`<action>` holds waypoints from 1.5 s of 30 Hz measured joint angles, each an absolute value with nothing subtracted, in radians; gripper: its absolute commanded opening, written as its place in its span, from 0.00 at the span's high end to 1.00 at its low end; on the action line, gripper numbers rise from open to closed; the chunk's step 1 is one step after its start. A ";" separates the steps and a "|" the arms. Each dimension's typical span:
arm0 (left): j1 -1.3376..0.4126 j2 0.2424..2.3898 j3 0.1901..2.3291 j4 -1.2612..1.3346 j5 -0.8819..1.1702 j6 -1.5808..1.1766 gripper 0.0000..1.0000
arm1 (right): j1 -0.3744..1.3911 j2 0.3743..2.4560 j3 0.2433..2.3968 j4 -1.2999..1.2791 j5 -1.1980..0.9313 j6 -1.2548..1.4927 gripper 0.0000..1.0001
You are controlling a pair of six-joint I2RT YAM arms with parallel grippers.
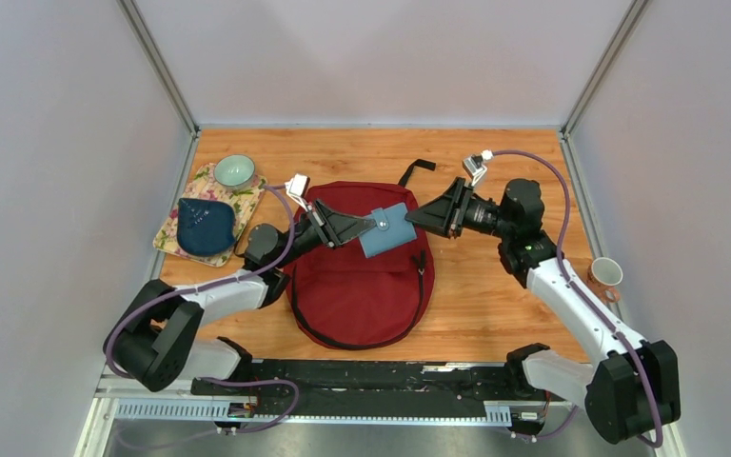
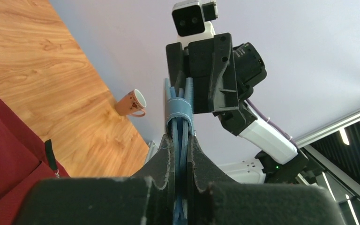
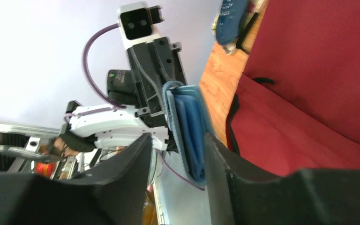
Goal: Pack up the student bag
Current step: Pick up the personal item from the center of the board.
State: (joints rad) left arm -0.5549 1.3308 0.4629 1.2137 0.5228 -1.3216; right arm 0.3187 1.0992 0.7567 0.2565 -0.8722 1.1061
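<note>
Both reach in level, nose-to-nose over the student bag [image 1: 357, 295] mid-frame: left gripper [image 1: 369, 227] clamps the blue wallet [image 1: 390, 231], right gripper [image 1: 413, 217] sits open-jawed around it.

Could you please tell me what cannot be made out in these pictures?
Top view: whether the student bag is unzipped; the blue wallet, left gripper and right gripper cover its upper part.
Right wrist view: the dark blue dish, cut off by the top edge.
Top view: the pattern on the mug, too small.
</note>
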 measured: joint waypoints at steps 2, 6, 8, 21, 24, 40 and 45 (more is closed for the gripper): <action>-0.554 1.314 0.455 1.189 0.521 -1.312 1.00 | 0.319 1.093 0.767 0.189 -0.845 1.058 0.34; -0.546 1.251 0.418 1.142 0.501 -1.289 1.00 | 0.319 1.027 0.785 -0.047 -0.723 0.910 0.32; -0.545 1.214 0.406 1.113 0.482 -1.269 1.00 | 0.318 0.975 0.770 -0.098 -0.697 0.876 0.31; -0.543 1.132 0.379 1.031 0.432 -1.236 1.00 | 0.488 0.900 0.609 0.022 -0.688 0.949 0.31; -0.543 1.132 0.379 1.030 0.432 -1.237 1.00 | 0.518 0.939 0.609 0.097 -0.675 0.984 0.31; -0.543 1.159 0.377 1.060 0.436 -1.282 1.00 | 0.574 1.081 0.603 0.388 -0.575 1.124 0.84; -0.542 1.180 0.373 1.077 0.441 -1.298 0.93 | 0.574 1.084 0.588 0.427 -0.568 1.151 1.00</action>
